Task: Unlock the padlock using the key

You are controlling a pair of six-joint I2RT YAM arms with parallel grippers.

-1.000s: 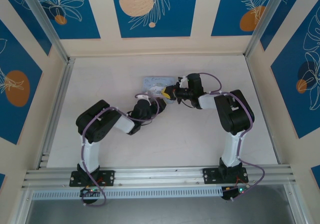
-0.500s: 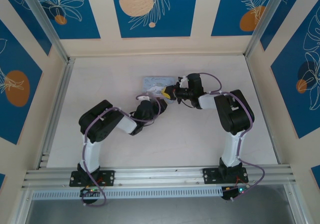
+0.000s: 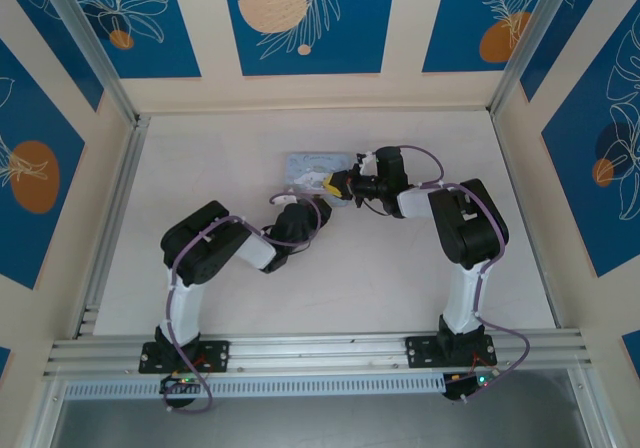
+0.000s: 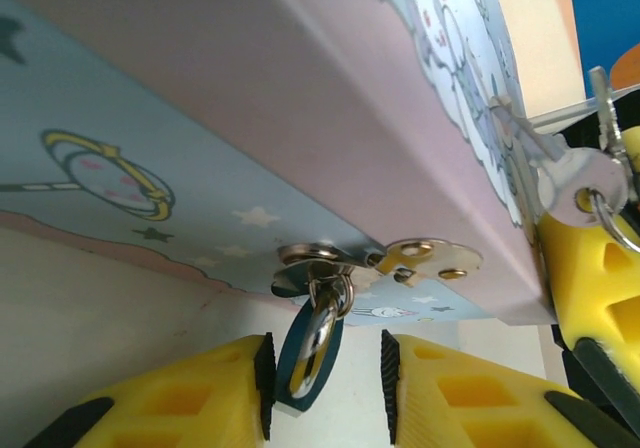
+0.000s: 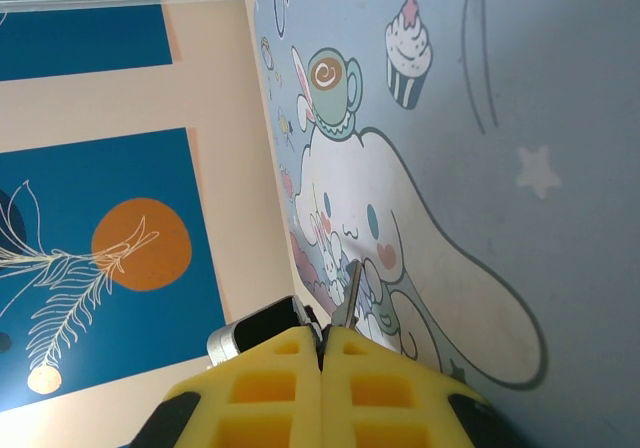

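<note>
A robot lab cell: a white tabletop (image 3: 380,288) edged by aluminium rails (image 3: 320,350), walled with blue leaf-print panels (image 3: 300,18), two arms (image 3: 200,253) bolted at its near edge.

High overhead view, wrist views very close (probably both facing tin (image 3: 312,162))

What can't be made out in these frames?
- the padlock: in the left wrist view it hangs edge-on, so its faces are turned away and the keyhole can't be seen.
- the key: in the right wrist view it is edge-on, so its teeth are unreadable, and its bow is buried in the right tool.
- Top external: both are too small and sit under the wrists by the tin.
</note>
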